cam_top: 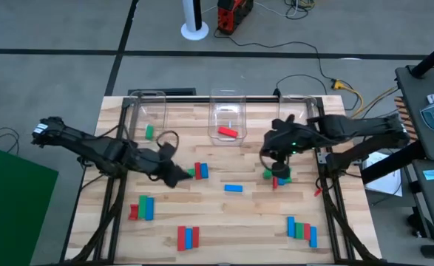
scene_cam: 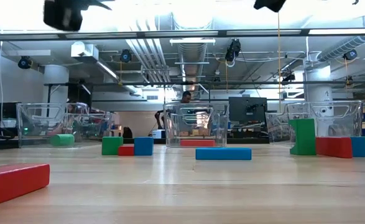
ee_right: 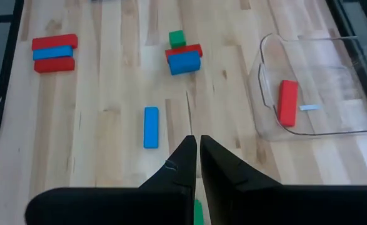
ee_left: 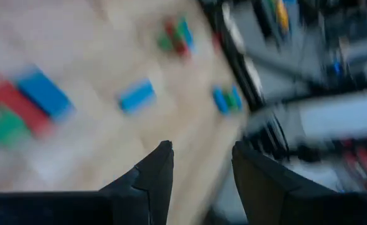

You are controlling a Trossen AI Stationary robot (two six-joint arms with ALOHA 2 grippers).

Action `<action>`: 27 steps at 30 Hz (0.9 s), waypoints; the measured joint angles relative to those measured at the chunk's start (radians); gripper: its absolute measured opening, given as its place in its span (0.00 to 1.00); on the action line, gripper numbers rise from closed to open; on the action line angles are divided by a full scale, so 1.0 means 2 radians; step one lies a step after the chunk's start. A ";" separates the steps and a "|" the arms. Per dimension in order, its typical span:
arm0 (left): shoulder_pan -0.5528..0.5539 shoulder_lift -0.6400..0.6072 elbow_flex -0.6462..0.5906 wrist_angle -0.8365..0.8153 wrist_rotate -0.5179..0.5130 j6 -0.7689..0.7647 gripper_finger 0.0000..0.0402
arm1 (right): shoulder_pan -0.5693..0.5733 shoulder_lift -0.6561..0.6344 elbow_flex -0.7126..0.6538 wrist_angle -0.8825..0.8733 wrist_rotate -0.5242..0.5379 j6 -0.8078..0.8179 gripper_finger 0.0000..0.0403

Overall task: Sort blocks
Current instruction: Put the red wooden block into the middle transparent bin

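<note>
Blocks lying scattered over counter (cam_top: 246,222); one red block (cam_top: 227,132) sitting in middle clear bin (cam_top: 227,111), one green block (cam_top: 149,132) in left bin (cam_top: 147,112).
Left gripper (cam_top: 178,177) hovering beside red-blue-green cluster (cam_top: 199,171), jaws parted, holding nothing. Right gripper (ee_right: 197,156) hanging above green-red pile (cam_top: 277,176), jaws nearly touching, holding nothing.

No readable text, label, brand, number or sign shows in any of the views.

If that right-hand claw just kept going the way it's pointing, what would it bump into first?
Most likely the bare wooden table. The right gripper, fingers shut, aims at the boards just beside the lone blue block, narrowly missing it. Depth is hard to judge, so that is a guess.
</note>
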State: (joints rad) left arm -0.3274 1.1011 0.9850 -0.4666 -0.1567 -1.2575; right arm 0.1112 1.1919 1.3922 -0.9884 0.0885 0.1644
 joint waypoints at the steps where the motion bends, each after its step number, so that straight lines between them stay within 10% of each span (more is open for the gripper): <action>1: -0.004 0.010 0.013 -0.014 0.027 -0.007 0.35 | 0.000 -0.007 -0.005 0.001 0.001 -0.001 0.03; 12: -0.087 0.145 0.184 -0.292 0.123 0.035 0.35 | 0.000 -0.028 -0.014 0.004 0.001 -0.044 0.03; 27: -0.162 0.262 0.231 -0.285 0.124 -0.166 0.24 | 0.000 -0.026 -0.021 0.029 0.001 -0.013 0.03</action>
State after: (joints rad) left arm -0.6509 1.6246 1.4462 -1.0363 0.0912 -1.5902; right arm 0.1112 1.1400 1.3492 -0.9303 0.0903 0.1383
